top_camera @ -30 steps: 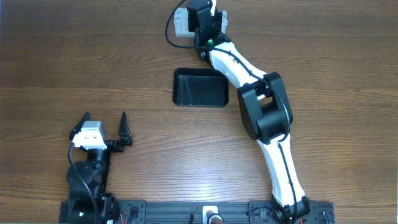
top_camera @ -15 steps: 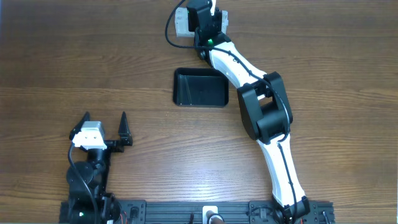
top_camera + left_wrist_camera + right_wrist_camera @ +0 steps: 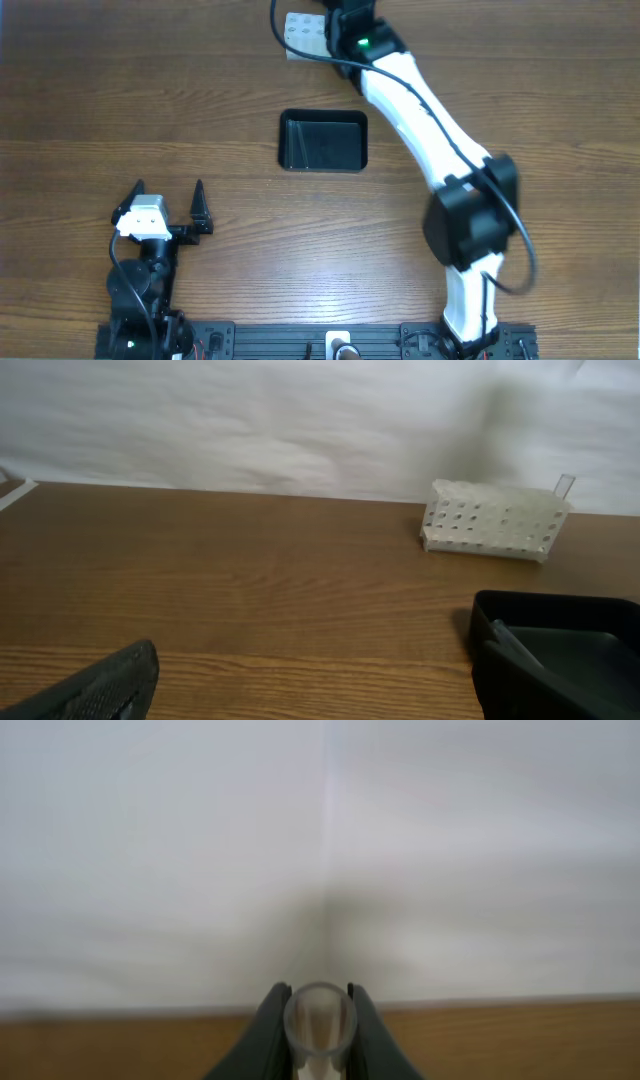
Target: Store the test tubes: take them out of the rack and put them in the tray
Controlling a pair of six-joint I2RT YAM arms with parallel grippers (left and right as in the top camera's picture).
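Gripping one test tube (image 3: 320, 1016) near the rack (image 3: 303, 34), the right gripper (image 3: 320, 1026) next needs to swing over the tray (image 3: 322, 141) and release.

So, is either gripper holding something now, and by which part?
The right gripper holds a test tube between its fingers, near the tube's rim. The left gripper is open and empty.

A brown wooden desk (image 3: 100, 90) has a black tray (image 3: 322, 142) in the middle. Far behind the tray sits a white rack (image 3: 304, 36) with holes. The right arm (image 3: 420, 105) stretches far out, its end just right of the rack. The left tool (image 3: 168, 186) rests near, on the left, fingers spread wide.
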